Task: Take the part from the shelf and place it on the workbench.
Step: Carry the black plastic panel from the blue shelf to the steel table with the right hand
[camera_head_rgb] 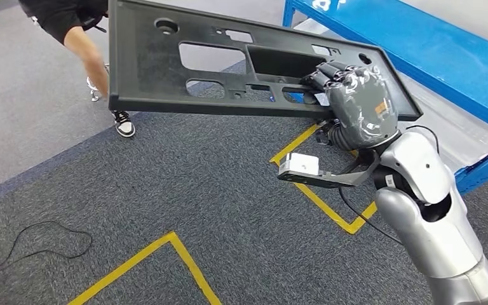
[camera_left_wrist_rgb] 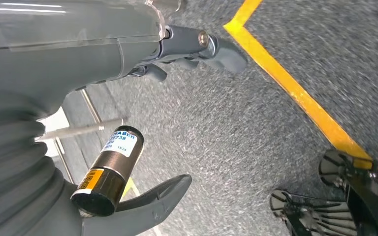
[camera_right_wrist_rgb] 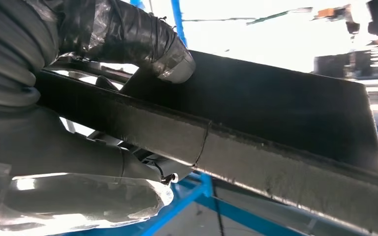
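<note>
Right hand: the right hand [camera_head_rgb: 354, 105] grips the part at its near long edge, close to the right-hand end — dark fingers [camera_head_rgb: 328, 75] curl over the top face beside a rectangular cut-out, and the grey ribbed cover sits below the edge. In the right wrist view the taped thumb [camera_right_wrist_rgb: 142, 42] presses on one face of the panel while the rest of the hand [camera_right_wrist_rgb: 74, 162] wraps the other side, so the edge is clamped between them.
Part: the part [camera_head_rgb: 229, 60] is a large flat black plastic panel with several rectangular and round openings; it is held in the air above the floor, tilted, reaching from the hand leftward across the upper head view. Seen from the right wrist, its thick edge [camera_right_wrist_rgb: 256, 152] runs diagonally across the picture.
Floor: dark grey carpet [camera_head_rgb: 197, 190] with yellow tape lines [camera_head_rgb: 321, 200] marking corners; a thin black cable [camera_head_rgb: 44, 238] lies looped at the lower left.
Shelf: a blue metal shelf [camera_head_rgb: 432, 51] stands at the upper right, just behind the panel's right end.
Person: a person [camera_head_rgb: 79, 38] in dark clothing stands at the upper left, partly hidden by the panel — one shoe [camera_head_rgb: 124, 124] shows below its edge.
Left hand: the left hand [camera_left_wrist_rgb: 142, 73] hangs over the carpet with nothing in it, thumb and fingers apart.
</note>
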